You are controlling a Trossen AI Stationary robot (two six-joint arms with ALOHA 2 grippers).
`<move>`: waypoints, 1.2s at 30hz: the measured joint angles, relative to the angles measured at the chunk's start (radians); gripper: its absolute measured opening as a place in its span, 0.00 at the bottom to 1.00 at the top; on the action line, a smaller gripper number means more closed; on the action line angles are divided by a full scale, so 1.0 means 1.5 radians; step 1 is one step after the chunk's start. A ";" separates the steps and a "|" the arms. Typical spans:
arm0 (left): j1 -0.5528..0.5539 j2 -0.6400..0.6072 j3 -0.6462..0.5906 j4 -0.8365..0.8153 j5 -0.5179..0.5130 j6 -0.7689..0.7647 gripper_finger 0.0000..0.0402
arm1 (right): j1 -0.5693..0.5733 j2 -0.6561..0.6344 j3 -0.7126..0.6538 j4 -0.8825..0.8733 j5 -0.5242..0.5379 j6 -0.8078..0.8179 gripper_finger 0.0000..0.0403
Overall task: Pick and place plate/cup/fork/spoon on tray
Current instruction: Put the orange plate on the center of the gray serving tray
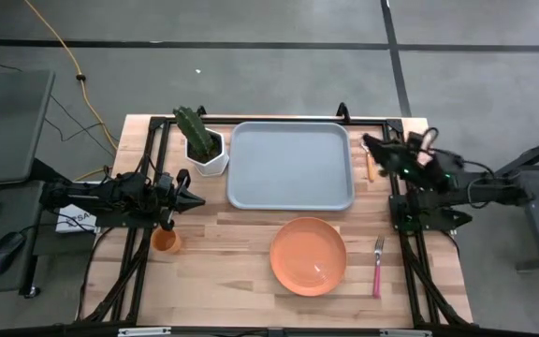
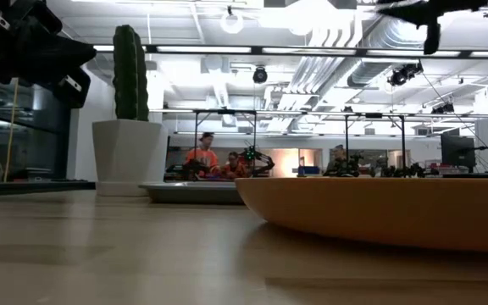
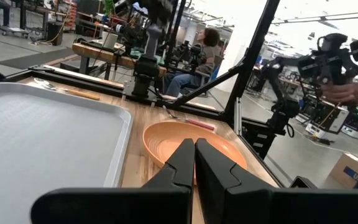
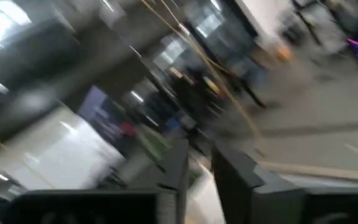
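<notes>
The pale blue-grey tray (image 1: 290, 165) lies at the far middle of the table. The orange plate (image 1: 308, 256) rests flat near the front edge, and the pink-handled fork (image 1: 378, 267) lies to its right. The orange cup (image 1: 167, 241) stands at the left. The orange-handled spoon (image 1: 372, 168) lies just right of the tray, partly under my right arm. My left gripper (image 1: 195, 199) is shut and empty, above the table between the cup and the tray. My right gripper (image 1: 368, 143) hovers by the tray's far right corner with a small gap between its fingers (image 4: 199, 165), holding nothing.
A white pot with a green cactus (image 1: 201, 142) stands at the tray's far left corner. Black frame rails run along the table's left and right sides (image 1: 410, 253). Bare wood lies between the cup and the plate. People sit in the room beyond the table (image 3: 204, 46).
</notes>
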 joint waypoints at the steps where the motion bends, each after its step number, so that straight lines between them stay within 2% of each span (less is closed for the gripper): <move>1: 0.000 0.000 0.000 0.000 0.000 0.000 0.00 | -0.014 0.029 0.030 -0.051 0.000 0.022 0.22; 6: 0.000 0.000 0.000 0.000 0.000 0.000 0.00 | -0.133 0.160 0.175 -0.378 -0.012 0.164 0.40; 9: 0.000 0.000 0.000 0.000 0.000 0.000 0.00 | -0.226 0.226 0.239 -0.569 -0.076 0.220 0.46; 12: 0.000 0.000 0.000 0.000 0.000 0.000 0.00 | -0.295 0.280 0.263 -0.669 -0.169 0.237 0.47; 14: 0.000 0.000 0.000 0.000 0.000 0.000 0.00 | -0.324 0.313 0.263 -0.712 -0.200 0.229 0.47; 22: 0.000 0.000 0.000 0.000 0.000 0.000 0.00 | -0.369 0.390 0.263 -0.774 -0.218 0.222 0.47; 28: 0.000 0.000 0.000 0.000 0.000 0.000 0.00 | -0.373 0.396 0.263 -0.774 -0.238 0.203 0.47; 36: 0.000 0.000 0.000 0.000 0.000 0.000 0.00 | -0.373 0.396 0.263 -0.771 -0.298 0.171 0.47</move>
